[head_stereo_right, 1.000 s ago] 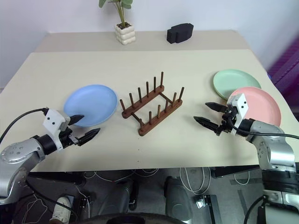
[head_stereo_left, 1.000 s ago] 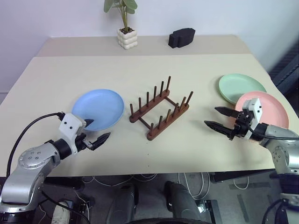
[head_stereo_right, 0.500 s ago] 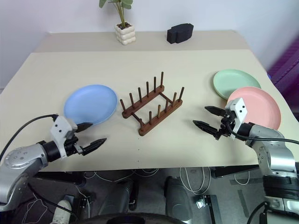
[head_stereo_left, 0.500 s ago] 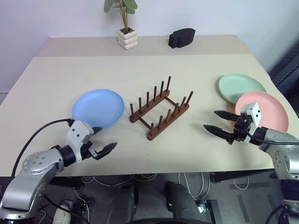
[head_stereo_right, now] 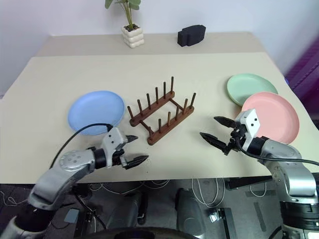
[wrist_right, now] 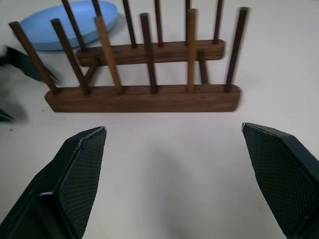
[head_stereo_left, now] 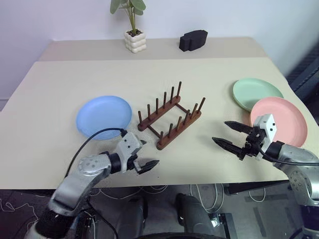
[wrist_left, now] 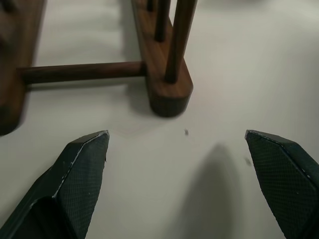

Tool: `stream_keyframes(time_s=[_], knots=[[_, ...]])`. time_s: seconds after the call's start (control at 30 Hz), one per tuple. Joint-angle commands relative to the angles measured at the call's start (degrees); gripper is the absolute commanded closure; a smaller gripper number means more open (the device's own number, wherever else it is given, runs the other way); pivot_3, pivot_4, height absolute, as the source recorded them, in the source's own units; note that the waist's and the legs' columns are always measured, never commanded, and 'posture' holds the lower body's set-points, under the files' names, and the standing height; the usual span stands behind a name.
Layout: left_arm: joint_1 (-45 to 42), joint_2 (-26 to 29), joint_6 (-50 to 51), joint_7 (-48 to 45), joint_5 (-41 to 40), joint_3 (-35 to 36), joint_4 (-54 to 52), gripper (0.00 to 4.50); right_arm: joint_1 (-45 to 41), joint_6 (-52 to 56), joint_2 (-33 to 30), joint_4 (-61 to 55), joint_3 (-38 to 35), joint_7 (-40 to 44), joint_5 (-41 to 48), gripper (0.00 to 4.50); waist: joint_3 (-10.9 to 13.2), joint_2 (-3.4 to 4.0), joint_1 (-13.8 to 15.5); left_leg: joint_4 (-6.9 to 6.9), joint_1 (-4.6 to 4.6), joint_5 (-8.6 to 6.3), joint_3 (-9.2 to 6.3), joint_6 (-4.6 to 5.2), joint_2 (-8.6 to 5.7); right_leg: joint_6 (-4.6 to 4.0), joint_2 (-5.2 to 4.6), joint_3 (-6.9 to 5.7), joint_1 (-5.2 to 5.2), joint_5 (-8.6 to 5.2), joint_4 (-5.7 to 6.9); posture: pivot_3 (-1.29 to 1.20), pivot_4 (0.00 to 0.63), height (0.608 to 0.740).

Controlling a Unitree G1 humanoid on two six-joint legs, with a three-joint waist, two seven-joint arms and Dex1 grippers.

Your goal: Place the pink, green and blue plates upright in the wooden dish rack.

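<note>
The dark wooden dish rack (head_stereo_left: 169,115) stands empty mid-table, its pegs upright. Flat on the table to its left lies the blue plate (head_stereo_left: 103,116). At the right, the pink plate (head_stereo_left: 279,119) lies flat and overlaps the near edge of the green plate (head_stereo_left: 256,93) behind it. My left gripper (head_stereo_left: 148,153) is open and empty, just in front of the rack's near left end (wrist_left: 167,89). Open and empty too, my right gripper (head_stereo_left: 219,131) hovers between the rack and the pink plate, pointing at the rack (wrist_right: 144,94).
A potted plant (head_stereo_left: 133,35) and a black object (head_stereo_left: 193,40) stand at the back of the table. The table's front edge (head_stereo_left: 189,183) runs just below both grippers. A black cable (head_stereo_left: 94,137) loops from my left arm over the table near the blue plate.
My left gripper has swung right, from beside the blue plate to just in front of the rack. The right gripper drifted slightly left and toward the near edge. Both stayed open.
</note>
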Motion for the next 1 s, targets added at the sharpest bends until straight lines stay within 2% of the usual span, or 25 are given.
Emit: stream_keyframes(time_s=[0.03,0.27,0.37,0.57,0.8,1.0], knots=[[-1.7,-1.6,-2.0,1.8,3.6,-2.3,4.2,0.00,1.9,-0.1,0.7,-4.1,-2.3,-1.7,1.7,0.07,0.0,0.01,0.1,0.01,0.00,0.00,0.01,0.00,0.00,0.00,-0.01,0.01,0.00,0.00,-0.01,0.00,0.150,0.736],[-2.6,-5.8,-3.7,2.5,4.6,-3.6,8.7,0.00,5.9,0.1,2.1,-8.3,-3.0,-4.6,3.1,0.07,-0.2,0.25,1.0,0.05,0.05,0.00,0.02,0.00,0.05,0.07,-0.03,0.02,0.05,-0.06,-0.01,0.00,0.150,0.736],[-3.1,-6.4,-3.9,3.1,5.8,-3.4,9.7,0.83,7.0,1.0,2.1,-10.4,-2.8,-5.7,3.9,0.00,-0.2,0.26,1.1,0.15,0.04,0.00,-0.02,0.00,0.04,0.12,-0.04,-0.01,0.14,-0.09,-0.01,0.00,0.150,0.736],[-4.0,-7.0,-5.2,2.7,6.9,-3.3,11.3,3.77,7.8,2.0,2.7,-12.9,-2.2,-7.9,4.6,0.00,-0.2,0.27,1.1,0.17,0.04,-0.01,-0.02,0.02,0.04,0.12,-0.03,-0.01,0.14,-0.09,-0.01,0.00,0.150,0.736],[-9.8,-5.2,-12.3,-4.1,8.6,-4.8,16.9,3.83,12.8,2.8,2.9,-15.3,-1.6,-8.4,4.7,0.00,-0.2,0.29,1.3,0.29,-0.05,-0.02,-0.09,0.03,0.03,0.13,-0.04,-0.07,0.15,-0.11,-0.03,0.00,0.150,0.736],[-20.2,-4.3,-21.7,-18.2,7.7,-6.1,28.7,3.83,14.0,2.6,4.6,-16.9,1.0,-10.4,3.5,0.00,-0.2,0.27,1.1,0.37,-0.16,-0.06,-0.08,0.09,0.04,0.11,-0.04,-0.11,0.08,-0.09,-0.05,0.00,0.150,0.736]])
